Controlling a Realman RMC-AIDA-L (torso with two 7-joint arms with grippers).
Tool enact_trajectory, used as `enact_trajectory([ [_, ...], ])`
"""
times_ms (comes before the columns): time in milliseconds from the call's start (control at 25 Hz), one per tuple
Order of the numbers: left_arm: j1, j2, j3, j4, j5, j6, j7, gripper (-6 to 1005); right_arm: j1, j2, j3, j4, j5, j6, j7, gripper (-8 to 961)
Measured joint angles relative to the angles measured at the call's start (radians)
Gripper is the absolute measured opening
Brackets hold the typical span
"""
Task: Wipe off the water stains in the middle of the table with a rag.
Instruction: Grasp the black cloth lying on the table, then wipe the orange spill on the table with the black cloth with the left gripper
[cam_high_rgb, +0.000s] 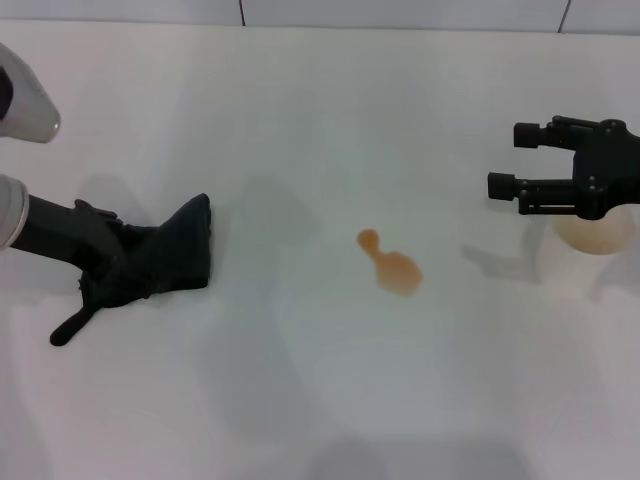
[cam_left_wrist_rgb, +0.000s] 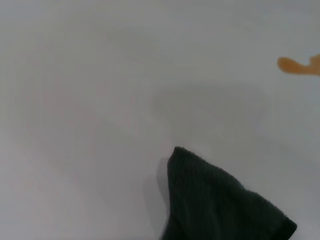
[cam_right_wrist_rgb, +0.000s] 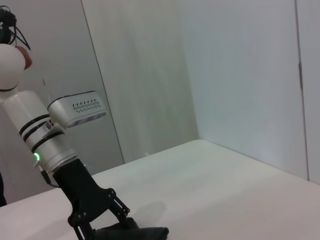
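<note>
Head view: left gripper at left of frame, clamped on the rag lying on the table (thin tail trailing lower left); stains at centre, well apart from rag; right gripper at right edge, fingers spread, above a cup

Left wrist view: rag at bottom, stains at right edge

Right wrist view: left gripper pinching rag at lower left

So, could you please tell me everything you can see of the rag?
The rag is a soft, very dark green-black cloth, crumpled into folds, lying on the white table at the robot's left. One blunt corner points toward the orange-brown water stains, which it does not touch. A thin tail-like strip trails off its near end. The left end effector is down on it, its fingers hidden among the dark folds.
</note>
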Motion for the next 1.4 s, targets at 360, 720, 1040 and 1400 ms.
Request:
enact_trajectory([
  [360, -0.004, 0.0, 0.009, -0.003, 0.012, -0.025, -0.018, 816, 0.0, 0.0, 0.001, -0.008, 0.0, -0.003, 0.017, 838],
  [720, -0.005, -0.007, 0.009, 0.005, 0.011, -0.049, -0.026, 356, -0.001, 0.0, 0.008, -0.009, 0.0, -0.012, 0.019, 838],
  [1040, -0.01, -0.018, 0.01, 0.003, 0.022, -0.068, -0.021, 93, -0.002, 0.0, 0.008, -0.009, 0.0, -0.012, 0.026, 837],
  [1400, -0.025, -0.025, 0.012, 0.007, -0.031, -0.062, 0.013, 67, -0.002, 0.0, 0.006, -0.011, 0.006, -0.016, 0.029, 833],
])
